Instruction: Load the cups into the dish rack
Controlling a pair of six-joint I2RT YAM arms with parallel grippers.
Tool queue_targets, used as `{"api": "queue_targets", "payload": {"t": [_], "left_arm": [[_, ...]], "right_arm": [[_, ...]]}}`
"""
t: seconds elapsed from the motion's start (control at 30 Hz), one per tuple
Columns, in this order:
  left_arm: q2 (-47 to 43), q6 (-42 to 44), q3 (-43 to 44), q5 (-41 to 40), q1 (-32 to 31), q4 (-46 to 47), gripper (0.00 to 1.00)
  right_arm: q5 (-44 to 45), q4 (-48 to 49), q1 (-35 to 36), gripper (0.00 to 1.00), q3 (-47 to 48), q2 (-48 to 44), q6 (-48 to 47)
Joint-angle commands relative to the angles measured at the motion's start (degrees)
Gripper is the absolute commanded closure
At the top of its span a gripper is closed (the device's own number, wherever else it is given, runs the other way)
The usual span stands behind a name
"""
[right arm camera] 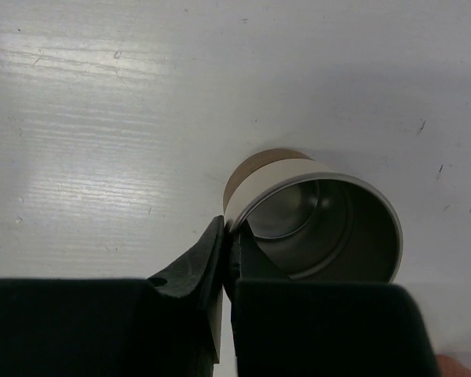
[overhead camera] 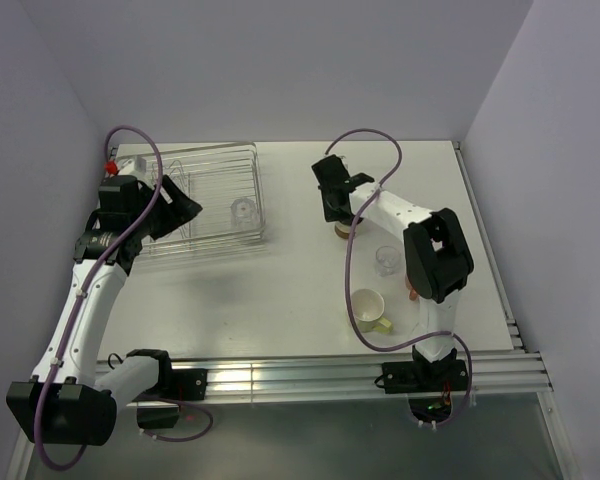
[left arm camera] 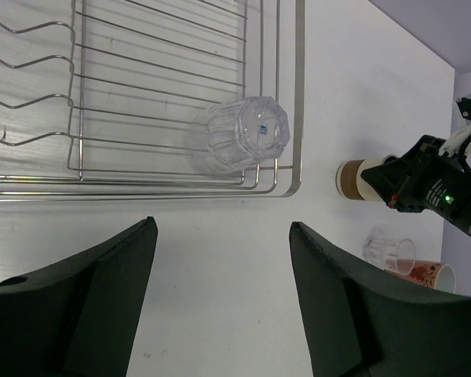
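Brown outside and metallic inside, the brown cup [right arm camera: 314,220] is standing upright on the white table [overhead camera: 280,290], well to the right of the dish rack [overhead camera: 259,190]. I am pinching its near rim with my right gripper [right arm camera: 226,236], jaws clamped tight on the thin wall. My left gripper [left arm camera: 222,228] is hanging spread wide and grasping nothing, high above the rack, where one clear glass [left arm camera: 247,132] is sitting mouth down. A second clear glass [overhead camera: 387,260], the yellow-green mug [overhead camera: 368,308] and the salmon mug [left arm camera: 428,275] are sitting on the table near my right arm.

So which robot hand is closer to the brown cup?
Right. The right gripper pinches the rim of the brown cup; the left gripper hangs open above the dish rack, well away.
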Motion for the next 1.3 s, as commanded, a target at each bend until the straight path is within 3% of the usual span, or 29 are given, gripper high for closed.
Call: {"api": "queue_targets", "payload": {"t": [0.0,0.27,0.4,0.5,0.57,0.73,0.97,1.13,1.27], "left_arm": [[-1.14,0.49,0.53,3.59,0.14,3.29,0.25],[-0.79,-3.64,-0.78,19.4,1.2,13.73,0.19],[-0.7,-10.31,-4.74,30.38,3.83,28.72,0.16],[-0.18,-18.46,-9.22,39.0,6.47,40.6,0.14],[1.05,-25.05,-12.02,43.48,6.65,53.26,0.13],[2.37,-34.57,-15.47,46.23,6.74,73.48,0.12],[1.23,-37.3,-15.56,47.19,6.74,77.29,0.11],[0.88,-32.66,-13.98,47.55,6.74,69.49,0.11],[0.44,-28.7,-13.01,47.37,6.74,65.17,0.1]], "right_arm": [[0.1,-1.45,-0.24,1.0,3.09,-4.48,0.58],[-9.9,-4.18,-0.23,1.0,11.09,-14.6,-0.13],[-27.0,-0.5,-0.23,1.0,11.63,-19.86,2.85],[-36.96,7.66,-0.23,1.0,7.77,-24.17,8.28],[-45.49,16.09,-0.23,1.0,3.9,-25.76,12.07],[-56.92,35.59,0.11,1.0,-2.52,-27.62,26.84],[-60.27,47.92,1.0,1.0,-4.11,-24.11,38.16],[-62.66,58.82,1.78,1.0,-5.43,-21.47,45.49],[-61.95,57.52,3.1,1.0,-4.2,-20.24,45.05]]}}
